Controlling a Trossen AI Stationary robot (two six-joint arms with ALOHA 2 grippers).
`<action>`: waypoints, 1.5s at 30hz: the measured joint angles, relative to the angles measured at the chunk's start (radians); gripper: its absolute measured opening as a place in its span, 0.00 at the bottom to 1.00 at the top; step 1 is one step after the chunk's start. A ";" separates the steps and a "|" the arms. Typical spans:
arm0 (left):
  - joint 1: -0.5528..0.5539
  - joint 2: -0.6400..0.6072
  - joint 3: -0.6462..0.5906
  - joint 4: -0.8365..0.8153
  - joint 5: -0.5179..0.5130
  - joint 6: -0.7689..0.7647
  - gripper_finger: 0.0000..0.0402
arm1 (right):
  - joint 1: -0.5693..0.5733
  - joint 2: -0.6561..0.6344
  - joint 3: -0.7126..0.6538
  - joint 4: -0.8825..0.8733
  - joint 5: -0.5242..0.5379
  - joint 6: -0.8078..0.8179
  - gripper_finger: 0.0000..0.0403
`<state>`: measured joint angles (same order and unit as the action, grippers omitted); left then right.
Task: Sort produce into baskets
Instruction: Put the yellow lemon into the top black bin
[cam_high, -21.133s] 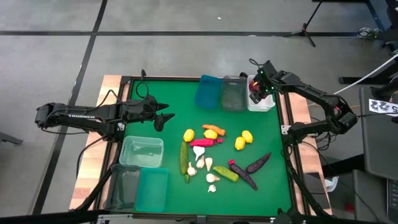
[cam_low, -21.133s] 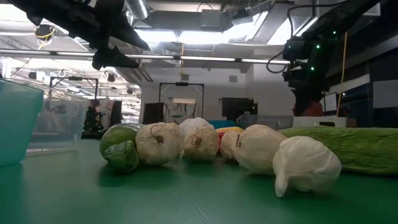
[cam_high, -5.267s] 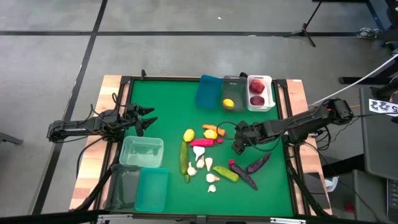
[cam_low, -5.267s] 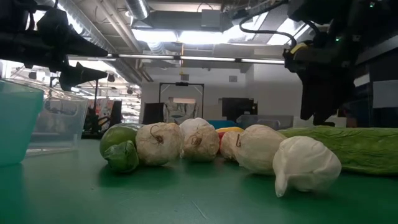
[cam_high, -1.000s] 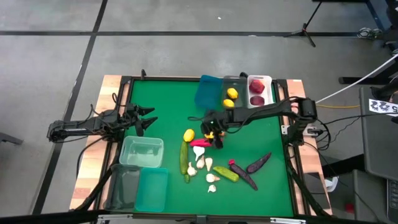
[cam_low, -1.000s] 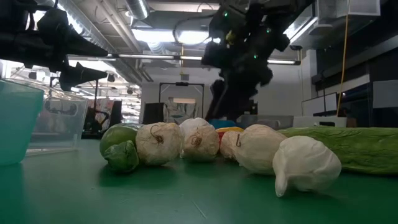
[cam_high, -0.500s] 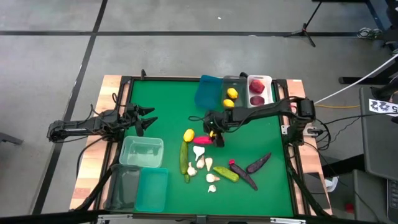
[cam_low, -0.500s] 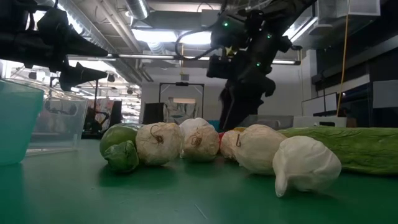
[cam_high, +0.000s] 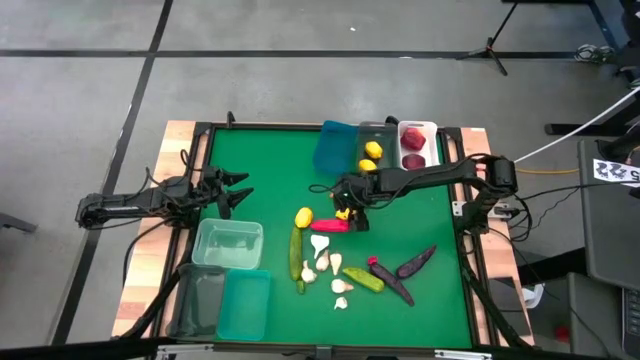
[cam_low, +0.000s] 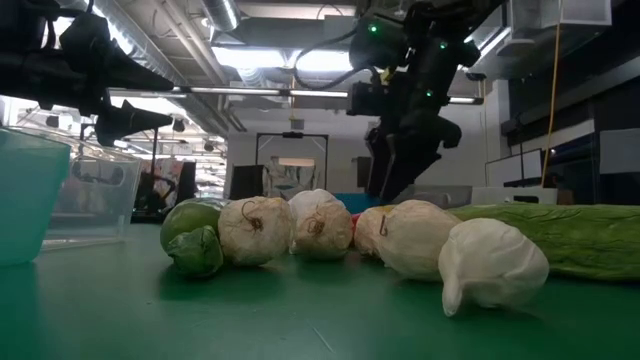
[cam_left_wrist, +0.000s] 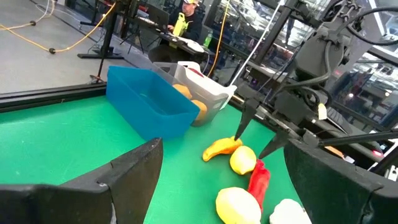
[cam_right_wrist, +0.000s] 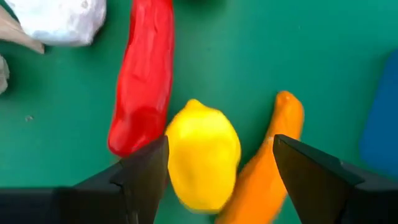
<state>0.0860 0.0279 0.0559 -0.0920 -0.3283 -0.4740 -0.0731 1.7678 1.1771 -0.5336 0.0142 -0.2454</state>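
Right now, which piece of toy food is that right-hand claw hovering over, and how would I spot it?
Start at the green table and find the loose pile in its middle. The right gripper, open, hangs over a lemon at the pile's far edge. It lies between a red pepper and an orange carrot, the only round yellow piece there.

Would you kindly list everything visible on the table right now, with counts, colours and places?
Lemons: four, yellow; two in the grey-clear bin, one loose, one under the right gripper.
Apples: red, in the white bin; count unclear.
Carrot: one, orange, beside that lemon.
Pepper: one, pink-red, mid-table.
Garlic: several, white, near edge.
Cucumbers: green, by the garlic.
Eggplants: dark purple, right of the garlic.
Blue bin: far edge.
Left gripper: open, waiting at left.
Right gripper: open over a lemon.
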 joint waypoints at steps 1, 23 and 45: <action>0.000 0.000 0.000 0.000 0.000 0.000 0.82 | 0.000 0.003 -0.007 0.017 -0.006 0.000 0.71; 0.000 0.001 0.000 0.000 -0.001 -0.003 0.82 | -0.041 0.004 -0.171 0.194 -0.032 0.001 0.57; 0.000 0.001 0.000 0.000 -0.001 -0.010 0.82 | -0.143 -0.212 -0.089 0.088 -0.077 -0.110 0.41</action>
<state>0.0860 0.0290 0.0559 -0.0917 -0.3294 -0.4839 -0.2158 1.5562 1.0885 -0.4455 -0.0628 -0.3555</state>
